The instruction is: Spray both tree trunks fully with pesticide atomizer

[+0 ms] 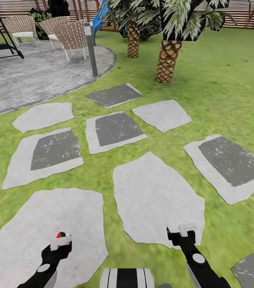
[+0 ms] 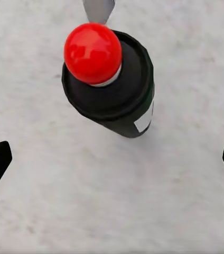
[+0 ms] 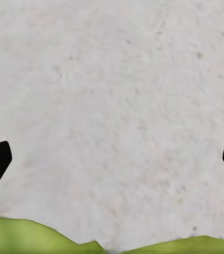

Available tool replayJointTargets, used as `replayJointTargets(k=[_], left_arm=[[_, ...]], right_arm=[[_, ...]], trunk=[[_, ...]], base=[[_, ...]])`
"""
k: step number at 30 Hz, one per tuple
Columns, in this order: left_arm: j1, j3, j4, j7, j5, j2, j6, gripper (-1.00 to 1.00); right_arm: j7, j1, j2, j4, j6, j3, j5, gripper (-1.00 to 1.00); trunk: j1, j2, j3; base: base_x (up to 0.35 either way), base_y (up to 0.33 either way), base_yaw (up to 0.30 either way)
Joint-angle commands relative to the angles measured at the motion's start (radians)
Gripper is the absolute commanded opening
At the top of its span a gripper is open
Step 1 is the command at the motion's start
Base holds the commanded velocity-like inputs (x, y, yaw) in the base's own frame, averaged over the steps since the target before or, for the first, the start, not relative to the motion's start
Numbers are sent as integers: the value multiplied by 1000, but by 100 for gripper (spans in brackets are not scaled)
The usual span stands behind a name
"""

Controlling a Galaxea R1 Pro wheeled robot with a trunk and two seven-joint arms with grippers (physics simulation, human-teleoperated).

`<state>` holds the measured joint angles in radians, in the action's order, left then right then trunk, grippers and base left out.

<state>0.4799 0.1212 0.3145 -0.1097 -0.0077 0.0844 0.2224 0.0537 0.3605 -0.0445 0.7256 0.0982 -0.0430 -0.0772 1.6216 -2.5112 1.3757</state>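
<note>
The pesticide atomizer [image 2: 109,79] is a black bottle with a round red top. It stands upright on a pale stepping stone [image 2: 112,211] in the garden lawn [image 1: 223,80]. In the head view its red top [image 1: 60,235] peeks out just beyond my left gripper [image 1: 59,245]. That gripper [image 2: 112,164] hangs open above the bottle, fingertips wide apart and not touching it. My right gripper [image 1: 185,234] is open too, over the near edge of another pale stone [image 3: 112,106], with nothing between its fingers. The trees and their trunks are in view.
Several pale and grey stepping stones [image 1: 151,192] lie in the grass ahead. Two palms with scaly brown trunks [image 1: 167,60] stand beyond them. A grey paved patio [image 1: 35,76] with wicker chairs [image 1: 73,36] and a post [image 1: 91,50] lies far left, before a slatted fence [image 1: 239,16].
</note>
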Motion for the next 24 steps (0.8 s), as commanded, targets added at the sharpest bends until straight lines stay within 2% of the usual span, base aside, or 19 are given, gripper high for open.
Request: replayJointTargets(k=[1,11,24], left_arm=[[0,0,0,0,0,0,0,100],[2,0,2,-1,-2,1,2,100],[3,1,2,0,-2,0,2,100]], right_arm=[[0,0,0,0,0,0,0,100],[0,0,0,0,0,0,0,100],[0,0,0,2,0,0,0,100]], trunk=[[0,0,0],[0,0,0],[0,0,4]], base=[[0,0,0],[92,0,0],[6,0,0]])
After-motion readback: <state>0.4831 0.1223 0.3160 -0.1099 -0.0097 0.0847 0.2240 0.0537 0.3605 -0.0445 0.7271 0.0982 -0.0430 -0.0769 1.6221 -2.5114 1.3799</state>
